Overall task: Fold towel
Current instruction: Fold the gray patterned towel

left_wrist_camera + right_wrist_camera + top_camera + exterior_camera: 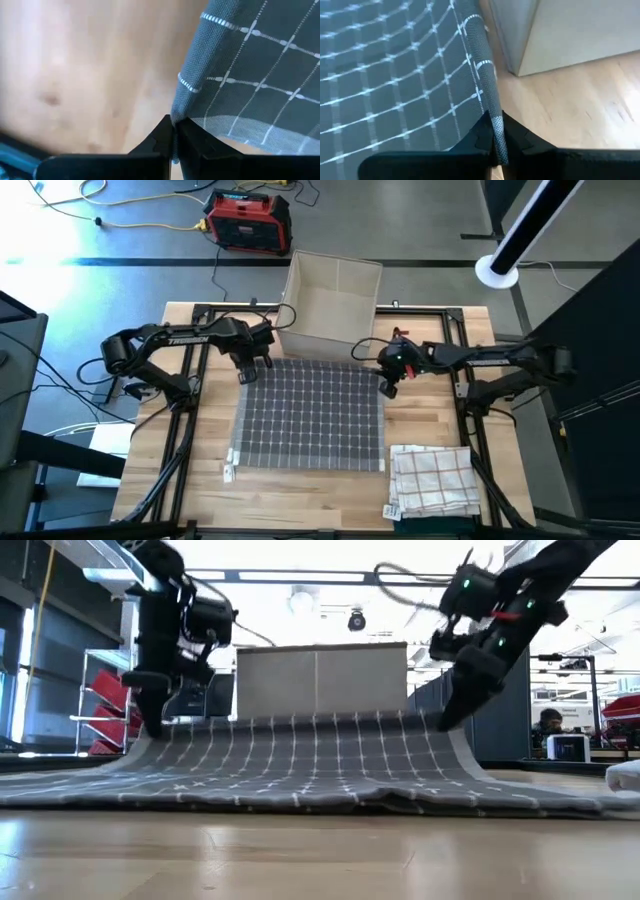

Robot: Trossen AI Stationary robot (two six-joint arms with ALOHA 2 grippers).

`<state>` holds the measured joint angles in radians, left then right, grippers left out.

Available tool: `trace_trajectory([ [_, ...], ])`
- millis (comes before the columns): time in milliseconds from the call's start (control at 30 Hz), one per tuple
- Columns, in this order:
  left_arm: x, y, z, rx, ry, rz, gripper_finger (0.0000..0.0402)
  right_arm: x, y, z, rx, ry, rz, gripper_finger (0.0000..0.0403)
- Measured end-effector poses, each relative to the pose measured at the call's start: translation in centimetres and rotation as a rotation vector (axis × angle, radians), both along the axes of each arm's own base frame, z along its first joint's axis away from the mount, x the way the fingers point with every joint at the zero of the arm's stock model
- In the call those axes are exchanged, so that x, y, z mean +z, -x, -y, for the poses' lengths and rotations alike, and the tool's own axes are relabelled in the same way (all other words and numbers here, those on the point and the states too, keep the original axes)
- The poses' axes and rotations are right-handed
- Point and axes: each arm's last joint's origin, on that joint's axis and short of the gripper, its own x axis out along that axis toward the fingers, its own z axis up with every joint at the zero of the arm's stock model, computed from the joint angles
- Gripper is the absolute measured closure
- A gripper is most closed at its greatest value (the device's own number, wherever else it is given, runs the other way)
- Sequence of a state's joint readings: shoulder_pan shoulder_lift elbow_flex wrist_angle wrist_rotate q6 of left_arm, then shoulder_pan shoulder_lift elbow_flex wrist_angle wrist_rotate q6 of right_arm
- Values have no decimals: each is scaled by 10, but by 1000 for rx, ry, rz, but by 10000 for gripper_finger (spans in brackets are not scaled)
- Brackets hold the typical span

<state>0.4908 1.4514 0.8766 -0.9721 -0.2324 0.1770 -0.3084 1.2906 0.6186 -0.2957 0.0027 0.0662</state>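
Nearest the overhead camera, a wooden table (420, 420) carries a cardboard box (332, 295) behind a grey checked towel (310, 415) and a folded white cloth (432, 478). Far corners lift off the table, pinched tight by the left gripper (247, 370) and right gripper (388, 385); its near edge lies flat.

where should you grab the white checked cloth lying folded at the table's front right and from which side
Judging by its pose, pinch one outer corner of the white checked cloth, coming from above. It lies flat and folded, so only corners and edges offer the gripper something to lift; the stacked layers may separate.
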Motion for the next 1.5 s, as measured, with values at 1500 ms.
trace_trajectory([
  [1500, 76, -1, 69, 34, -156, 216, 401, 83, 13, -60, 53, 131, 132, 403],
])
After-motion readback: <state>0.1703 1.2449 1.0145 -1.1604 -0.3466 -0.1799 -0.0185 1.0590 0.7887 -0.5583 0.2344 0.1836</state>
